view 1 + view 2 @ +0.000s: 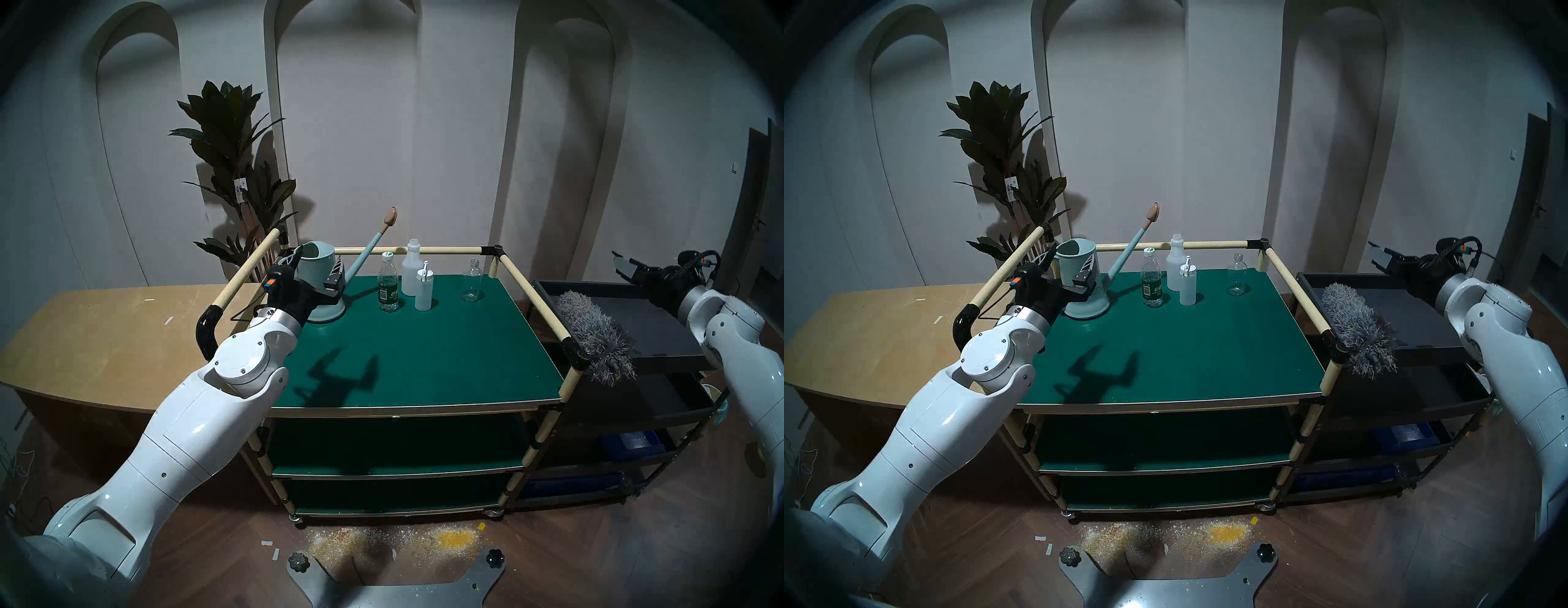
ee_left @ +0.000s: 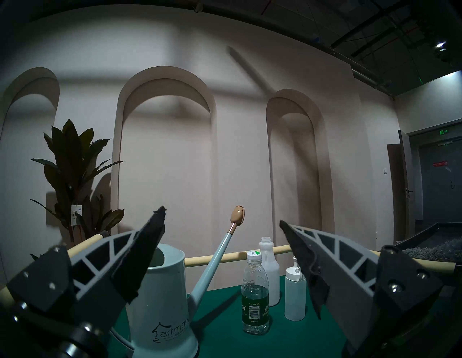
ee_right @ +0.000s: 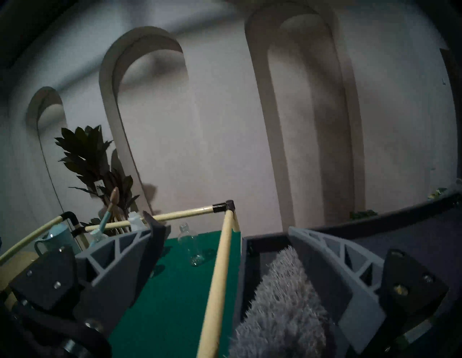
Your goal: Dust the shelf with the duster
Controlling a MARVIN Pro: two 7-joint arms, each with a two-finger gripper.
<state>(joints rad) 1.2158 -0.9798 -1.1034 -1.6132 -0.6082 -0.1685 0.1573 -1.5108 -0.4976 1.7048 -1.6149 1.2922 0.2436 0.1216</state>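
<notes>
Head view, left pincer (image 1: 316, 271): jaws apart, flanking the mint watering can (image 1: 319, 283) at the shelf's (image 1: 424, 352) far left corner; nothing gripped.
Head view, right pincer (image 1: 623, 265): jaws spread wide, empty, raised above the black tray cart (image 1: 662, 327) beside the shelf.
Head view, duster (image 1: 594, 333): lies along the tray cart's top tray, against the shelf's right rail, dark handle end nearest the robot.
Head view, containers: a water bottle (image 1: 388, 282) roughly half full, a capless white bottle (image 1: 412, 268), a small pump bottle (image 1: 424, 288) and an empty glass bottle (image 1: 472, 280) stand upright along the shelf's far edge.
Left wrist view: fingers (image 2: 142, 262) wide apart with the can between them, untouched; its "artmark" print shows only here.
Right wrist view: open fingers (image 3: 332, 260) frame the shelf's rail (image 3: 217, 282) and the duster's grey strands just right of it, untouched.
</notes>
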